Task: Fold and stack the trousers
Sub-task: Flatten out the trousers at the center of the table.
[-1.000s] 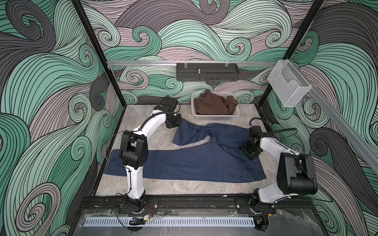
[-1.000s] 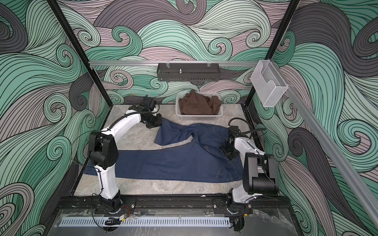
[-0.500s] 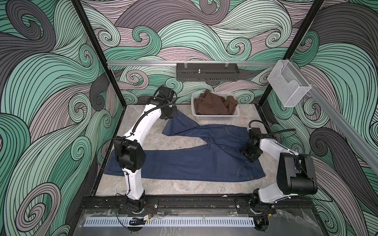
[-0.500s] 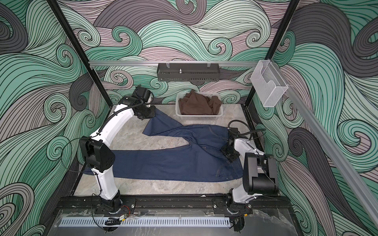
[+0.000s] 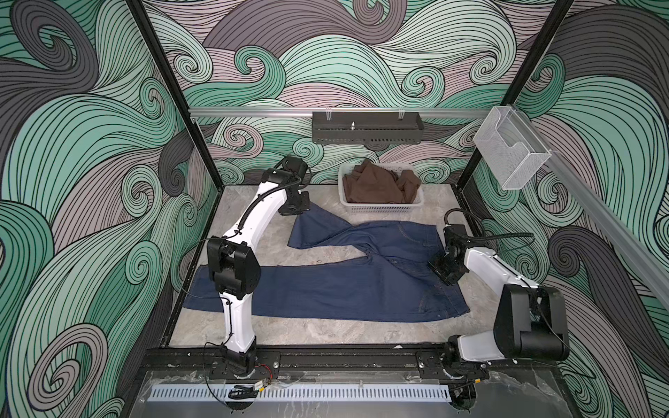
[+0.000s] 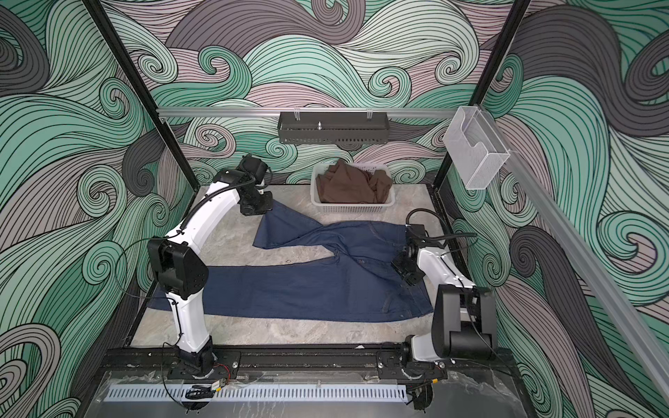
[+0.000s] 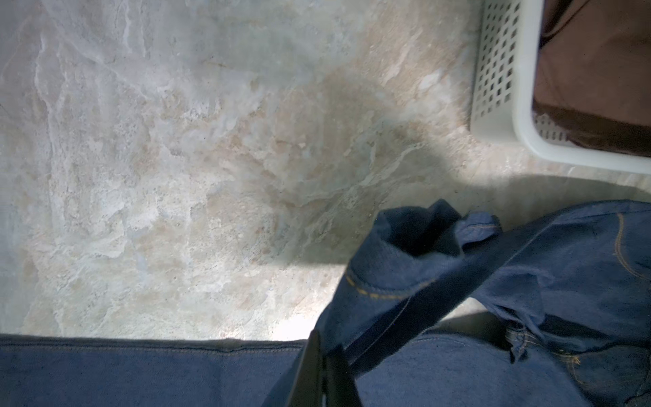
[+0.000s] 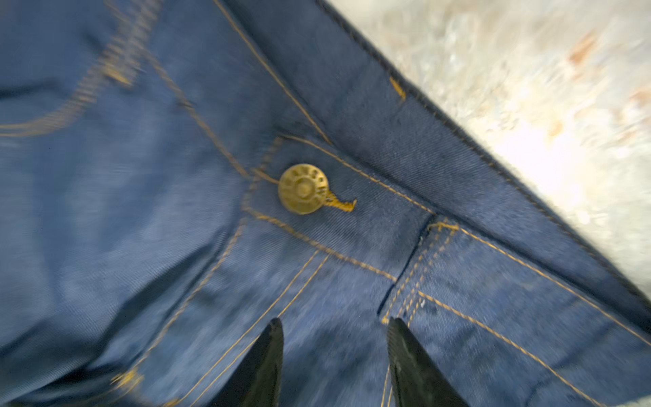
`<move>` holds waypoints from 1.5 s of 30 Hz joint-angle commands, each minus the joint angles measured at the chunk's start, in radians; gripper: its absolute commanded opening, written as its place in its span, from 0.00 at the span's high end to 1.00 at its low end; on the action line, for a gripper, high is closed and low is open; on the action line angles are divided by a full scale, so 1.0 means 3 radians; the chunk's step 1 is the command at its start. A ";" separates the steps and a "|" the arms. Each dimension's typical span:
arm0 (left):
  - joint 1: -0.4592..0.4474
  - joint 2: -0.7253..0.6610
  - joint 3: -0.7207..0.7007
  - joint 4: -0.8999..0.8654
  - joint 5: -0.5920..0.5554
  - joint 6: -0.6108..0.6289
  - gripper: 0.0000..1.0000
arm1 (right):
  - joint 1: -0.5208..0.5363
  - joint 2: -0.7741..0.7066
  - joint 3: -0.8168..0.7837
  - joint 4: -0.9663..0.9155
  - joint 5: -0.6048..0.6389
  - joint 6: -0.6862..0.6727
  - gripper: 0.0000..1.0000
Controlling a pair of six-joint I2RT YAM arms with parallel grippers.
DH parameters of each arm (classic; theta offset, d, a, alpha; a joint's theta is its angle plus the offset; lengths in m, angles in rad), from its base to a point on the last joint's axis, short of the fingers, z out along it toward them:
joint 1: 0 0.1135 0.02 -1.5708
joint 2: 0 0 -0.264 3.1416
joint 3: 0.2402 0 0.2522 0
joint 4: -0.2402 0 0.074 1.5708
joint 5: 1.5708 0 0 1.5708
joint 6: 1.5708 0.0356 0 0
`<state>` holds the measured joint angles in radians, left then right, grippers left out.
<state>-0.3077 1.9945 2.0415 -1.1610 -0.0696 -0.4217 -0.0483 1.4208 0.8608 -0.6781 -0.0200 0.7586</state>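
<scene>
Here, we see the jeans [image 5: 344, 289] lying left-to-right across the tabletop [image 5: 325, 334], waist right, the back leg's hem clamped in the left gripper [image 5: 298, 209]. Only the right wrist view shows the brass button [image 8: 303, 189], just beyond the parted right gripper [image 8: 334, 352].

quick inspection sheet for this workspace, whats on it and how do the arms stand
surface: marbled tabletop, mostly covered by the jeans.
job's things: jeans spread out unfolded, one leg end lifted.
clutter: white basket holding brown cloth at the back.
grippers: left gripper shut on a leg hem; right gripper fingers apart over the waistband near the button.
cables: black hose along left arm; loop behind right wrist.
surroundings: wave-patterned walls; black tray, clear bin on rails.
</scene>
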 commanded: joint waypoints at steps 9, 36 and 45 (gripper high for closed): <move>0.0145 -0.0312 -0.0116 -0.0706 -0.0426 0.0335 0.36 | 0.0528 -0.0509 0.0381 -0.0089 0.0223 -0.0543 0.44; 0.1219 -0.2987 -0.1824 0.0747 0.0116 -0.0320 0.30 | 0.3096 0.2429 0.2556 0.1692 -0.0126 -0.4540 0.25; 0.1261 -0.3003 -0.1850 0.0743 0.0201 -0.0267 0.30 | 0.3222 0.3210 0.3358 0.1627 0.0136 -0.4559 0.25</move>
<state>0.0643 1.1076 1.4815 -0.9470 -0.0246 -0.5056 0.9199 2.3535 1.8065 -0.1738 -0.0181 -0.5991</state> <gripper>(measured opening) 0.705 0.753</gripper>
